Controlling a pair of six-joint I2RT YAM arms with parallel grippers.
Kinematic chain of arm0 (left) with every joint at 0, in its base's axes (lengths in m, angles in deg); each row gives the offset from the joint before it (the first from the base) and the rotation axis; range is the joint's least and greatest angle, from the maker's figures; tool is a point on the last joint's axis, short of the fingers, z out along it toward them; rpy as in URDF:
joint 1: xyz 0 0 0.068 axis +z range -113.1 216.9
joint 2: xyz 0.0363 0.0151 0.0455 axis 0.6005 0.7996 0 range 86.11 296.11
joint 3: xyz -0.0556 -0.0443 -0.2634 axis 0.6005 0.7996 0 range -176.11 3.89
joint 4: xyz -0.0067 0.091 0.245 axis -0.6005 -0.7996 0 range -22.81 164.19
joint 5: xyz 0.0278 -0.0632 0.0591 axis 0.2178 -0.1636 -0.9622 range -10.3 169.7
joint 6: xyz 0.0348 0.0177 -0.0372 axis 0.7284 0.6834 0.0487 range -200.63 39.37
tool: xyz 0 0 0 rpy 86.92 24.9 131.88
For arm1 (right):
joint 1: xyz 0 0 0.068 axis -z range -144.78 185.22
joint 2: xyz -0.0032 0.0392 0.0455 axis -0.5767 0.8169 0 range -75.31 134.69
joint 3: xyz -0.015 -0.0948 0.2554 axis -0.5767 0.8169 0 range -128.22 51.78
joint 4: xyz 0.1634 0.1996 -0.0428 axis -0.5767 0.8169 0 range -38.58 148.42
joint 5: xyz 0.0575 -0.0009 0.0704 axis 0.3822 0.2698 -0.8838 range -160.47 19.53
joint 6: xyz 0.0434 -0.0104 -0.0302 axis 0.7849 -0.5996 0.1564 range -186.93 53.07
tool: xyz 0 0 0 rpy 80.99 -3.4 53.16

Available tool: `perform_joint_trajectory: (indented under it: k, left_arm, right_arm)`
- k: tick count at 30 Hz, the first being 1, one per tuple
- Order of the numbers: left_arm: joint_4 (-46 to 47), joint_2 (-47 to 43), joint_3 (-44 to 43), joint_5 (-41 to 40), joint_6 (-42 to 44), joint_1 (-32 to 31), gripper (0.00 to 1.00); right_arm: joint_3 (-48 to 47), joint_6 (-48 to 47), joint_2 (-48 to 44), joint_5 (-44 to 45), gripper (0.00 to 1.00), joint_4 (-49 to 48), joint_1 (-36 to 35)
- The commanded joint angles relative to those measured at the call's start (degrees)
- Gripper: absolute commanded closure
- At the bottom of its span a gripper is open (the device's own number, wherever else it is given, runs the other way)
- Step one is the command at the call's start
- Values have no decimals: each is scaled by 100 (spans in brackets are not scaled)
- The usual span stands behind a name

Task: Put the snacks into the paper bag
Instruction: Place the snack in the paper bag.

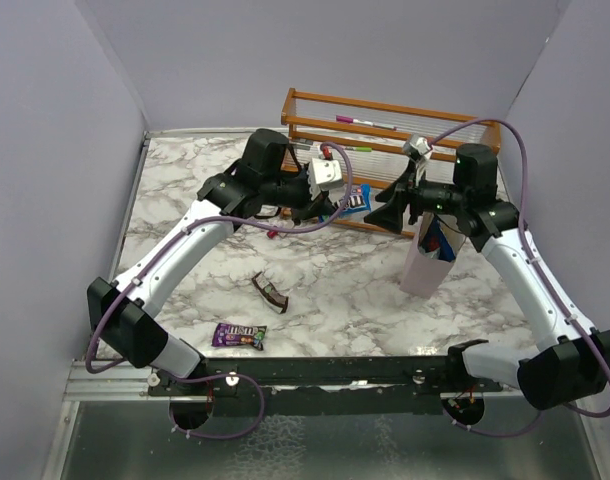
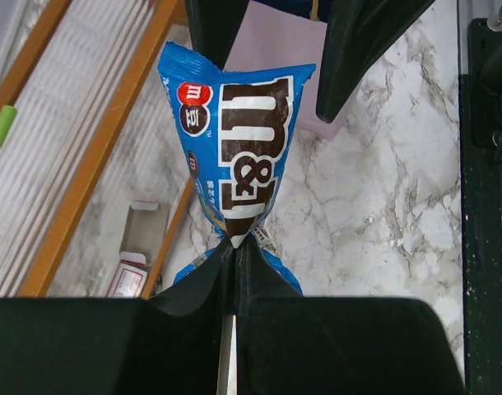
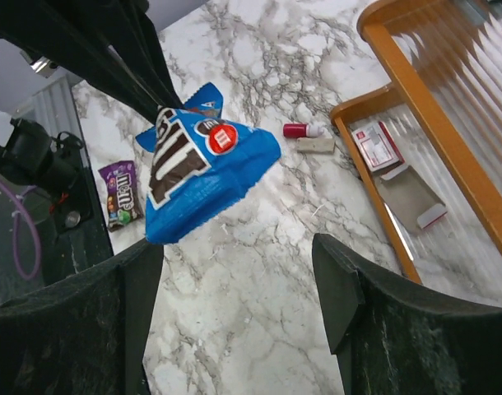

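Holding blue packet (image 2: pixel 243 140) in left gripper (image 2: pixel 234 247)
Clamped shut on its end – right gripper (image 3: pixel 239 276) wide, empty, bag (image 1: pixel 422 268) just beside.

Both arms are held bent at the elbow and angled inward from their bases, so that the two hands are set close together, tip facing tip. The left hand (image 2: pixel 234 251) is closed tight; the crimped end of a blue packet (image 2: pixel 243 140) is pinched between its fingers and held out ahead of the fingertips. The right hand (image 3: pixel 234 251) is held wide open, with one finger placed to each side of the packet's far end; contact cannot be judged.
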Motion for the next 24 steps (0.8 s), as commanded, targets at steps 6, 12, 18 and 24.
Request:
perform_joint_trajectory:
  k: [6, 12, 18, 24]
  left_arm:
    - [816, -186, 146, -273, -355, -148, 100]
    - [916, -176, 136, -377, -459, -228, 100]
    - [932, -134, 156, -528, -452, -305, 100]
    - [947, -133, 213, -637, -412, -379, 100]
  right_arm:
    - [351, 1490, -240, -441, 28, -1355, -15]
    - [434, 1729, -234, -335, 35, -1500, -15]
    - [386, 1791, -287, -408, 45, -1530, -15]
    - [439, 1849, -381, -450, 39, -1582, -11]
